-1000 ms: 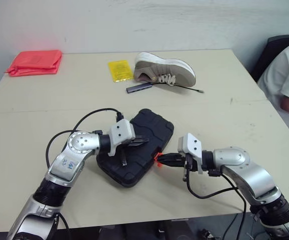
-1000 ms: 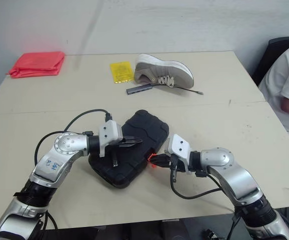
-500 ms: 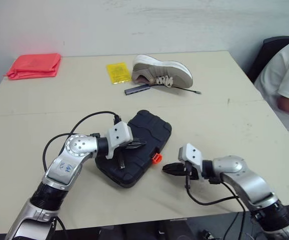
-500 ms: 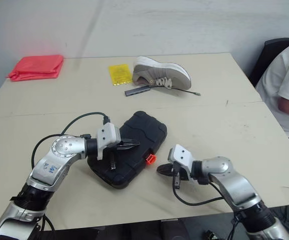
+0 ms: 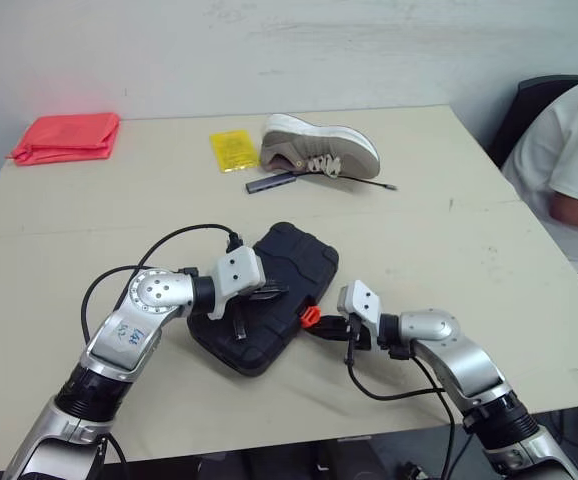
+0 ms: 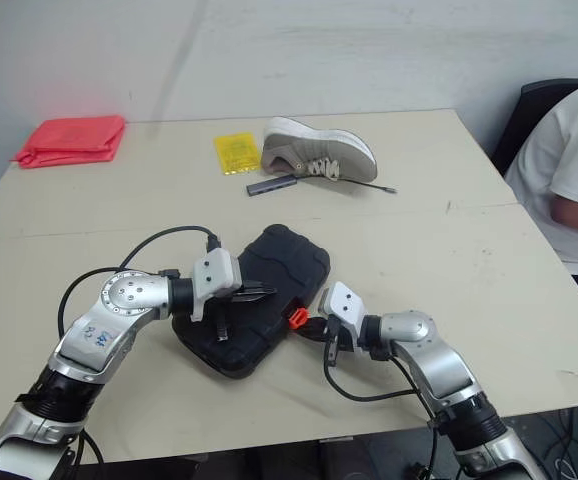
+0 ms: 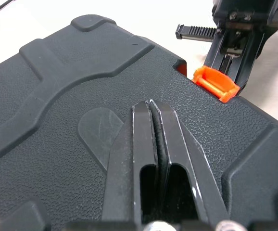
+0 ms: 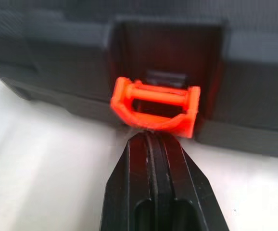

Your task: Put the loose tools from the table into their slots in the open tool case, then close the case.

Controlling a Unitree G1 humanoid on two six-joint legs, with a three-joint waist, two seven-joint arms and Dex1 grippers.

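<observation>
The black tool case (image 5: 269, 300) lies closed in the middle of the near table, lid down. An orange latch (image 5: 311, 316) sticks out from its right side, swung open and away from the case wall (image 8: 153, 108). My left gripper (image 5: 279, 291) is shut and rests its tips on the lid (image 7: 151, 103). My right gripper (image 5: 321, 329) is shut, its tips right under the latch (image 8: 151, 137) and touching its lower edge. The right gripper's fingers (image 7: 225, 67) also show behind the latch (image 7: 215, 83) in the left wrist view.
At the far side lie a beige shoe (image 5: 319, 145), a yellow packet (image 5: 231, 151), a grey USB hub (image 5: 274, 181) and its thin cable (image 5: 369, 183). A red cloth (image 5: 66, 135) sits at the far left corner. A person in a white shirt (image 5: 567, 170) sits at the right edge.
My right gripper drew back from the orange latch half a second ago and has now returned to it, tips touching. The left gripper stays on the lid. The camera shifted slightly.
</observation>
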